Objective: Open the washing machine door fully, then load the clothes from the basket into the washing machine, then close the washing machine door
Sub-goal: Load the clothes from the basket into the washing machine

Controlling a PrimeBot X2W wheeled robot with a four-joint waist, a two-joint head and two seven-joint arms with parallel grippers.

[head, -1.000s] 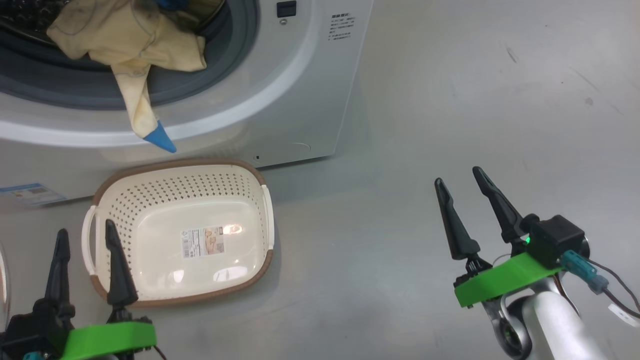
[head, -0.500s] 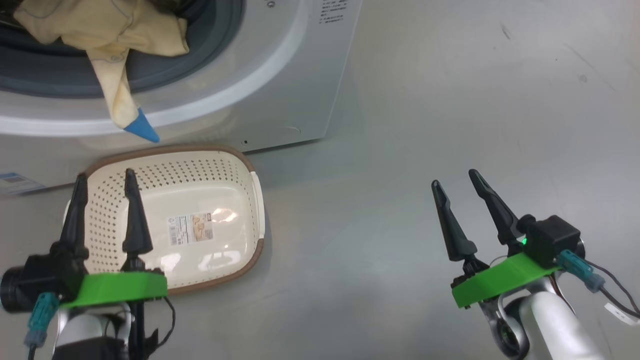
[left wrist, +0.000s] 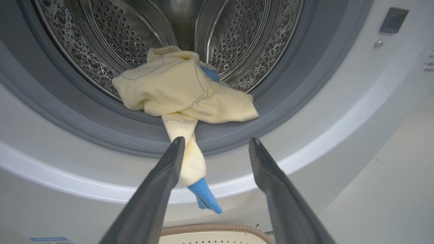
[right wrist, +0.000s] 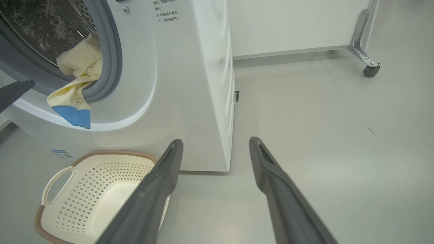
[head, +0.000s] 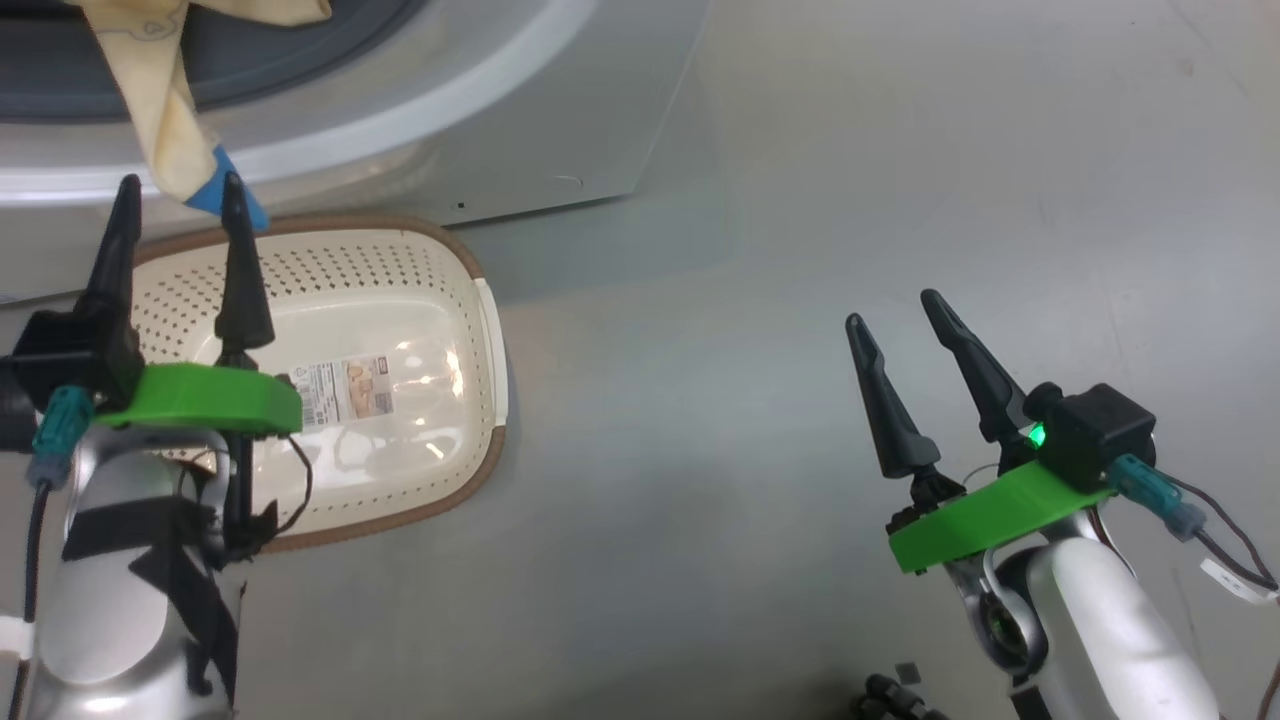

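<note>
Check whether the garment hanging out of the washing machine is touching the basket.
Apart. In the right wrist view the garment ends in a blue tip against the washing machine front, with bare white panel between it and the basket rim below.

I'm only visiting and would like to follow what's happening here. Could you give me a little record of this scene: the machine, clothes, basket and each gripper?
washing machine: white front-loader, steel drum open to view
clothes: cream-yellow bundle lying on the grey gasket at the drum mouth
blue-tipped end: hangs out over the machine's front
basket: on the floor before the machine, holding just a sticker
left gripper: open, gripping nothing, pointing at the hanging end
right gripper: open, gripping nothing, above the floor right of the machine
loading: not finished
</note>
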